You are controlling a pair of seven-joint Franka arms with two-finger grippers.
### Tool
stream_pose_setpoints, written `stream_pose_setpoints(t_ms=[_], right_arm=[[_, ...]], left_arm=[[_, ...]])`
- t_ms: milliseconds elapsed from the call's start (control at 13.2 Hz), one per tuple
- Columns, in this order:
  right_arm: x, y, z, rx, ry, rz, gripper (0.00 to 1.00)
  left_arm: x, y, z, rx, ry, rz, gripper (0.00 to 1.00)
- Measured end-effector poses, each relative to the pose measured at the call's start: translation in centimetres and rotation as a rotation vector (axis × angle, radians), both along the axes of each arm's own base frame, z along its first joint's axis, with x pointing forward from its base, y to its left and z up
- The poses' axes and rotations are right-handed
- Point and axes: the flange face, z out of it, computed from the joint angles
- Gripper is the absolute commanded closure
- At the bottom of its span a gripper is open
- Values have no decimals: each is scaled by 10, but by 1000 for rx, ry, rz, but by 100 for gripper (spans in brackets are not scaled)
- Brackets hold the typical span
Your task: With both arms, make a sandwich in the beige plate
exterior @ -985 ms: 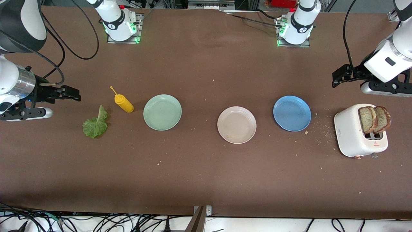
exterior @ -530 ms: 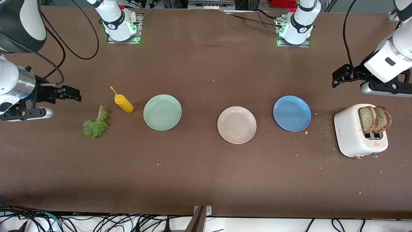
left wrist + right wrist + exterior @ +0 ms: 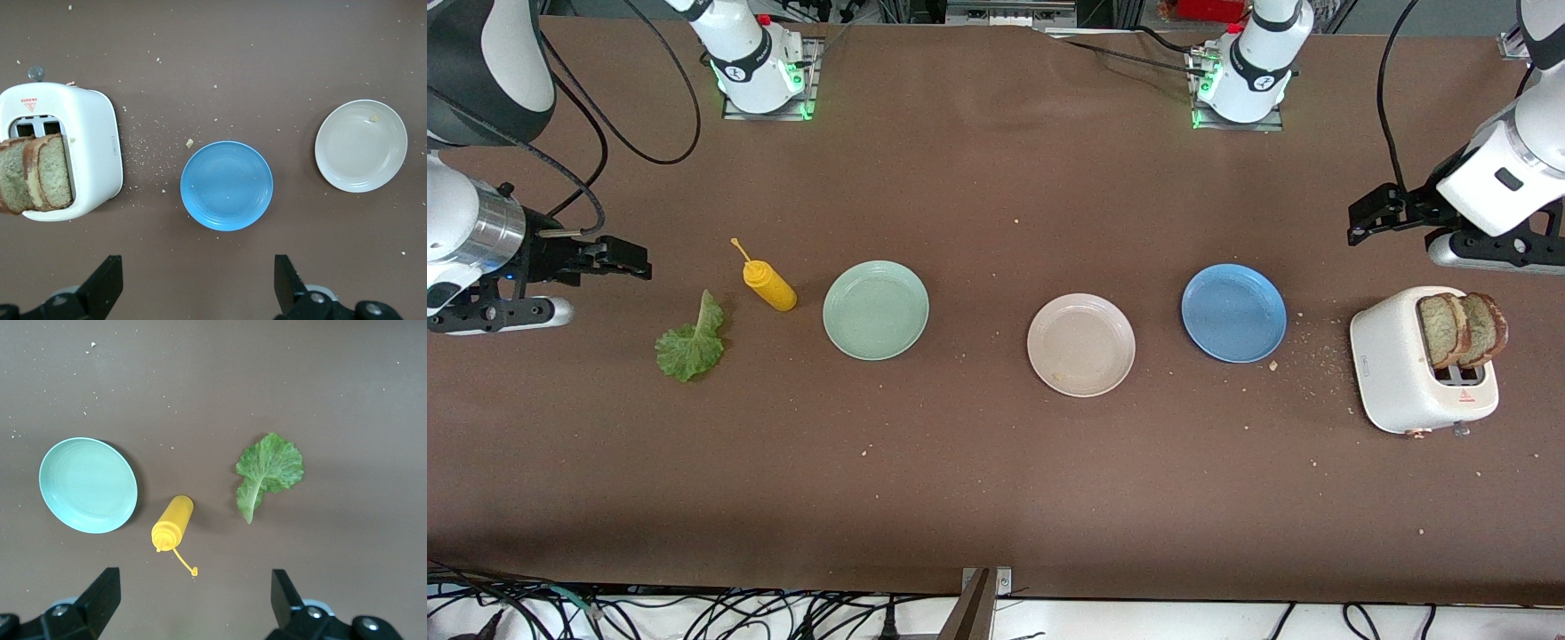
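Both bread slices [image 3: 1461, 330] stand in the toaster [image 3: 1421, 360]; the lettuce leaf [image 3: 690, 341] lies flat on the bench. The beige plate [image 3: 1080, 344] is empty. Left end effector [image 3: 193, 283] and right end effector [image 3: 192, 600] are held spread, gripping nothing. A slice could be crumbled by pinching, or the mint-green plate [image 3: 875, 309] mistaken for beige.

You have a brown tabletop [image 3: 996, 498] speckled with pale crumbs. On it your three plates are mint green [image 3: 876, 310], pale beige [image 3: 1081, 345] and blue [image 3: 1233, 313]. The lettuce leaf [image 3: 691, 342] is ruffled green, the squeeze bottle [image 3: 768, 283] yellow. The toaster [image 3: 1400, 378] is white with a small red mark, and its two bread slices [image 3: 1461, 328] are brown with darker crusts.
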Motion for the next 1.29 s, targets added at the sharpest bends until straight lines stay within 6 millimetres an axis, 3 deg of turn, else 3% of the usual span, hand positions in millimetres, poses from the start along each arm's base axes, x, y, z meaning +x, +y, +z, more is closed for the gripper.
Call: stream_pose_setpoints(t_ms=[303,530,985,1288], right_arm=[[0,0,0,0,0,0,0],[0,0,0,0,0,0,0],[0,0,0,0,0,-1,0],[0,-1,0,0,0,-1,0]], left_arm=[[17,27,-38,-3,64,41,0],[19,57,-44,-16,72,-18,0],[45,171,-72,-9,-84,10,0],[58,198,-118,70,-68,-18,0]])
